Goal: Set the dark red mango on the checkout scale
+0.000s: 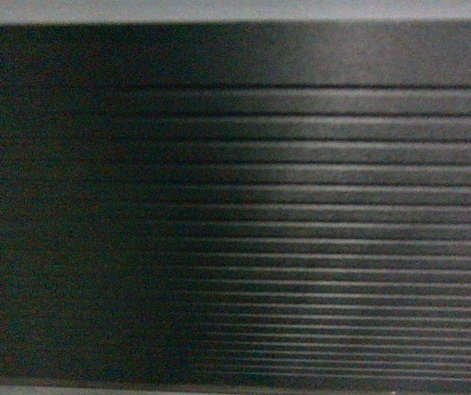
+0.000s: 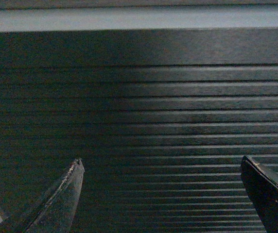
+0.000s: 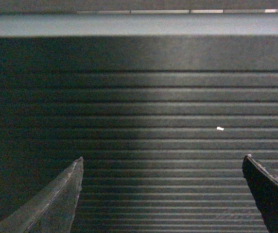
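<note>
The long black checkout counter's horizontally ribbed front panel (image 1: 301,206) fills every view, with the left gripper (image 2: 161,167) and right gripper (image 3: 162,165) both spread wide, empty, facing it.

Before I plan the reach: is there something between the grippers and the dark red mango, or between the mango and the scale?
This cannot be judged. All three views show only the checkout's ribbed front panel. The left gripper and right gripper are open, empty and face it. Neither mango nor scale is in view.
</note>
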